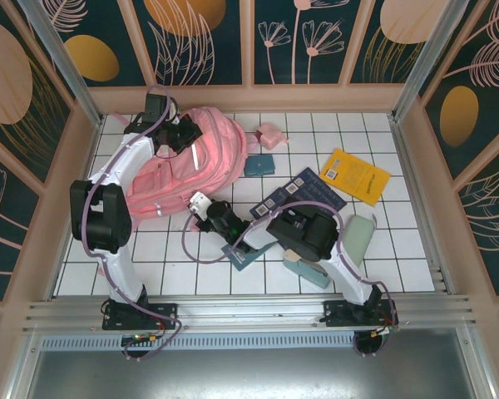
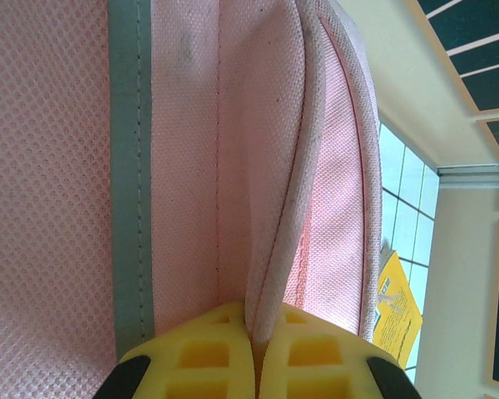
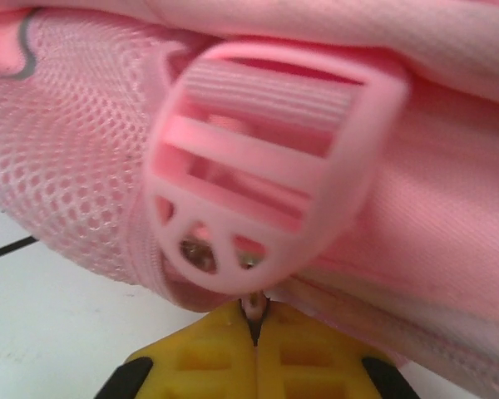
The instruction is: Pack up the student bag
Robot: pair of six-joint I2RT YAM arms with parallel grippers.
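The student bag lies on the white-tiled table at about 10 o'clock from the table's middle. In the top view its long axis runs from roughly 8 o'clock to 2 o'clock.

The left arm reaches to the bag's 11 o'clock edge. There the left fingers are pressed together on a piped fold of pink fabric, which rises straight out from between them beside a grey stripe.

The right arm reaches across to the bag's 5 o'clock edge. The right fingers are also pressed together, with a thin sliver caught at their tips just under a pink plastic buckle. It looks like a zip tab or a seam edge, but I cannot tell which.

So the bag sits between the two grips, one hold on each long side. It lies toward 5 o'clock of the left fingers and toward 11 o'clock of the right ones. I judge this to be the opening step. If the pinched sliver is a zip tab, the next move would draw it along the seam while the left hold keeps the fabric taut.

The things to pack lie to the right of the bag. The small pink pouch is at 1 o'clock, the dark blue book at 3 o'clock and the yellow book beyond it. The two books are nearer the right arm, the pouch nearer the left.
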